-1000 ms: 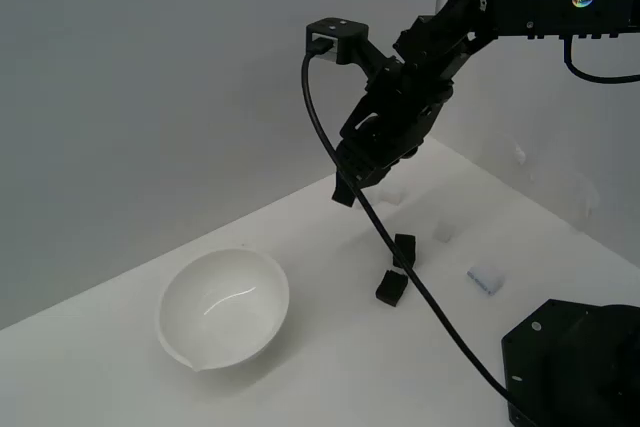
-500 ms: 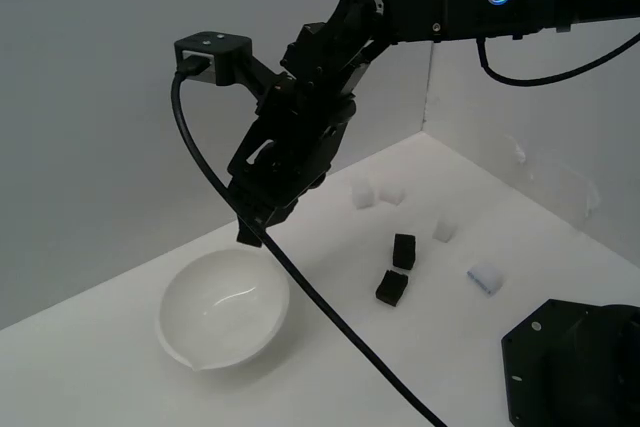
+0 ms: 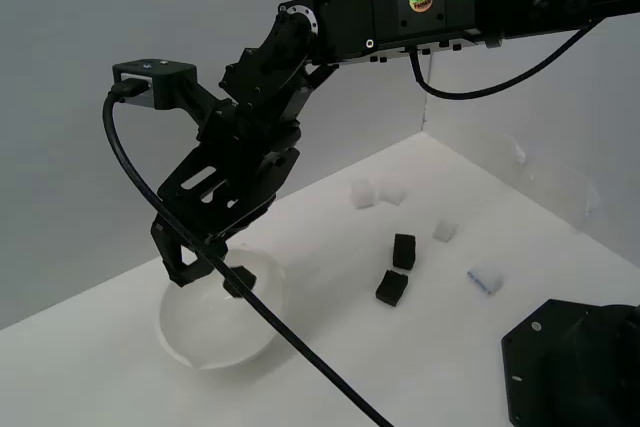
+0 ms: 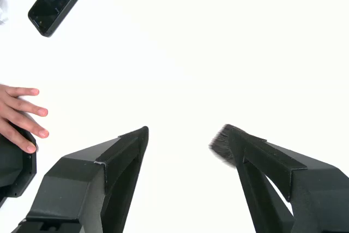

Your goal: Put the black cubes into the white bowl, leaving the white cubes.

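Note:
In the exterior view my gripper (image 3: 205, 269) hangs just over the white bowl (image 3: 205, 342), its fingers inside the rim line. In the wrist view the gripper (image 4: 182, 143) is open, jaws wide apart. One black cube (image 4: 220, 144) shows blurred against one fingertip; in the exterior view it (image 3: 238, 283) is over the bowl. Two more black cubes (image 3: 403, 250) (image 3: 391, 288) lie on the table to the exterior view's right of the bowl. White cubes lie beyond them: two at the back (image 3: 362, 194) (image 3: 391, 194), one (image 3: 443, 232) and a flatter one (image 3: 485, 278) further right.
The arm's black cable (image 3: 290, 352) runs down in front of the bowl. The black robot base (image 3: 575, 367) fills the lower right of the exterior view. The wrist view also shows a phone (image 4: 58, 1) and a person's hand (image 4: 22, 115) on the washed-out white surface.
The arm swung from above the cubes toward the exterior view's left and dropped to the bowl, carrying a black cube. The jaws now stand open with the cube at one fingertip.

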